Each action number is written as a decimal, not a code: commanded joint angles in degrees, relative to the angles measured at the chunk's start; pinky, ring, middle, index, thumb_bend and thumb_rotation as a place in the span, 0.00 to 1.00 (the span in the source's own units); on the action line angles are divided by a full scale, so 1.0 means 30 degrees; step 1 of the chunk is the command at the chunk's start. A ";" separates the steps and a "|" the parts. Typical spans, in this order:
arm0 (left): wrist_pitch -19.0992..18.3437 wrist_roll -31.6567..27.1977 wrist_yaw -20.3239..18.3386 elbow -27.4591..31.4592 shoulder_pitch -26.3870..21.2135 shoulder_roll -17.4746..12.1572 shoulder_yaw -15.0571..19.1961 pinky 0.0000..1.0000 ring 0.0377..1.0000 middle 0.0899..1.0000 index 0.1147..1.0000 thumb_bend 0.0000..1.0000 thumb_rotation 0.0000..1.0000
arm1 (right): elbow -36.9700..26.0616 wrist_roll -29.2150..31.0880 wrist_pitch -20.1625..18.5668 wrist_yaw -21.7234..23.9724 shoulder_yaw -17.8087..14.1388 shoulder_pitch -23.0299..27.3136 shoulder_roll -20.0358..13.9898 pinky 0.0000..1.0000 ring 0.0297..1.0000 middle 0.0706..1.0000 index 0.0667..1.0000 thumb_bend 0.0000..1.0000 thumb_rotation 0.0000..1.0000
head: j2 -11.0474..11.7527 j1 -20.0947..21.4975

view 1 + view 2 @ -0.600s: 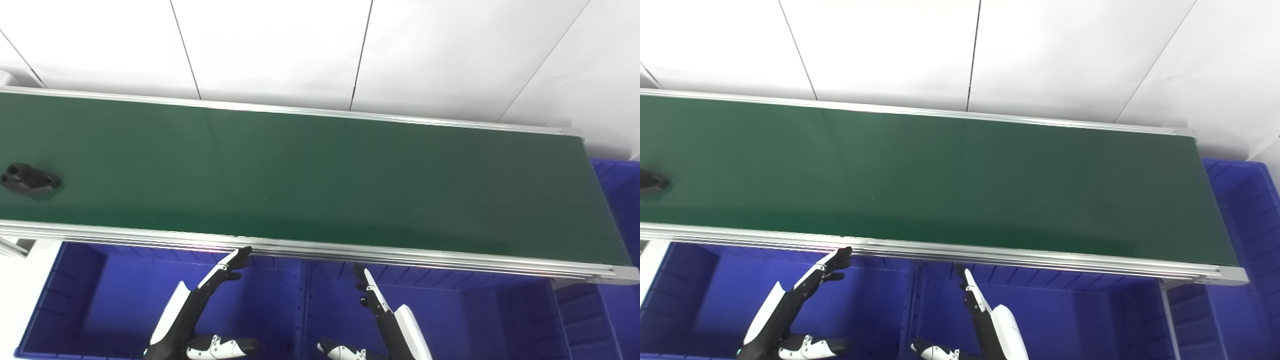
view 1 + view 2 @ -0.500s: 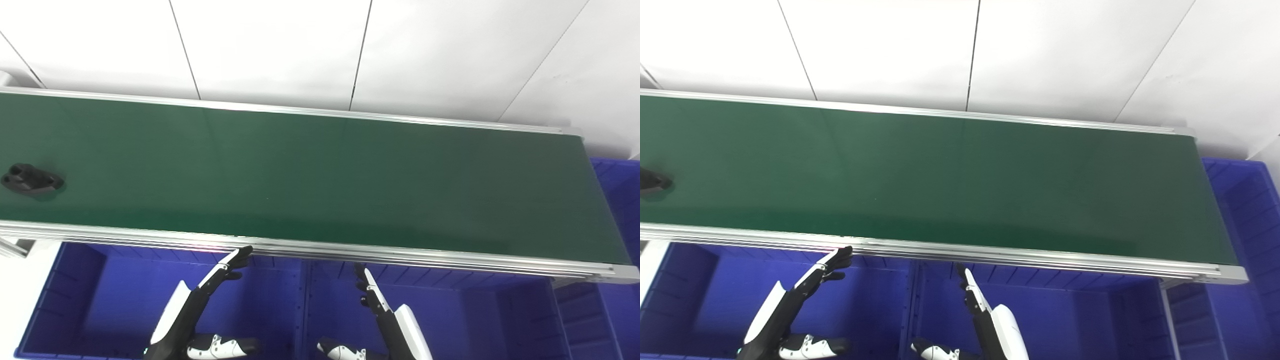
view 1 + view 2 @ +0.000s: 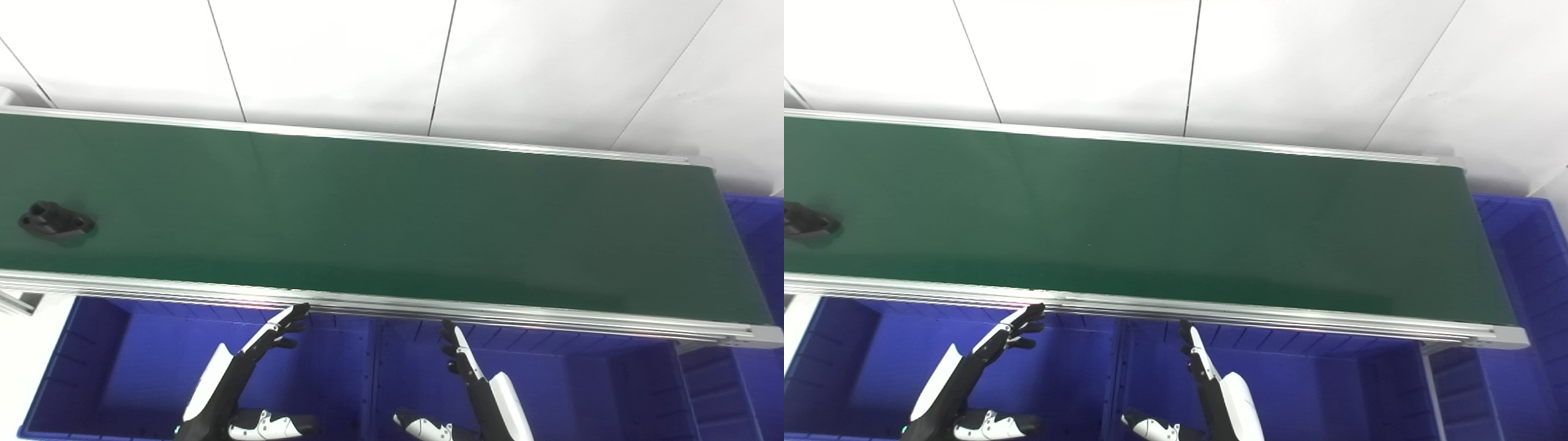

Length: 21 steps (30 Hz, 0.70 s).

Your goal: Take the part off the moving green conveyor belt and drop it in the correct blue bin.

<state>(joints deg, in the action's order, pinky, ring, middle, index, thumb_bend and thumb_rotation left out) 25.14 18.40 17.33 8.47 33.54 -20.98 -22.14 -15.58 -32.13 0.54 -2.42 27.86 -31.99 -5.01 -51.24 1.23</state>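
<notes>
- Green is the main colour in the left eye view: the conveyor belt [image 3: 392, 214] runs across the whole picture, with a silver aluminium frame [image 3: 429, 309] along its near edge.
- On the belt, at its far left end, lies the black part [image 3: 56, 220]. It is a flat piece with rounded ends and holes in the top. Nothing touches it, and it is well apart from both hands.
- Below the frame stand blue bins: a left bin [image 3: 92, 367], a middle bin [image 3: 563, 392], and one more bin [image 3: 756, 245] past the right end of the belt.
- The left hand [image 3: 245, 373] is above the left bin. Its fingers are straight and apart, the tips just under the frame, and the thumb points sideways. It grasps nothing.
- The right hand [image 3: 474, 386] is above the middle bin, also with fingers stretched upward and the thumb apart. It is released and empty.
- In the right eye view the same scene is seen a little from the right. The part [image 3: 805, 222] is cut by the left edge of the picture, so only a piece of it shows.
- The left hand [image 3: 974, 376] and the right hand [image 3: 1206, 383] are both spread and empty here too, near to each other over the blue bins.
- White wall panels [image 3: 1090, 61] fill the space behind the belt.
</notes>
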 commanded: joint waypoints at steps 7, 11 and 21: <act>0.0591 0.0245 0.0126 0.0255 0.0079 0.0005 0.0144 0.70 0.81 0.86 0.87 0.84 0.66 | 0.0016 -0.0107 0.1294 -0.0703 0.0722 0.0212 0.0794 0.83 0.90 0.95 1.00 0.84 0.55 | 0.0060 -0.0072; 0.0594 0.0169 0.0136 0.0250 0.0036 -0.0040 0.0096 0.70 0.81 0.86 0.87 0.84 0.65 | -0.0033 -0.0045 0.1093 -0.0622 0.0774 0.0227 0.0763 0.84 0.90 0.95 1.00 0.84 0.55 | 0.0050 -0.0076; 0.0593 0.0139 0.0010 0.0097 -0.0049 0.0041 0.0150 0.70 0.80 0.86 0.87 0.84 0.66 | 0.0153 0.0025 0.0930 -0.0575 0.0750 0.0347 0.0757 0.84 0.90 0.95 1.00 0.85 0.53 | 0.0285 -0.0088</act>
<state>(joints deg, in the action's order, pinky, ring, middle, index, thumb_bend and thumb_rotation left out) 25.14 18.55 17.12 8.19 33.49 -20.84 -21.86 -15.25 -31.87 0.73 -4.00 28.17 -31.77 -5.13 -50.36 0.97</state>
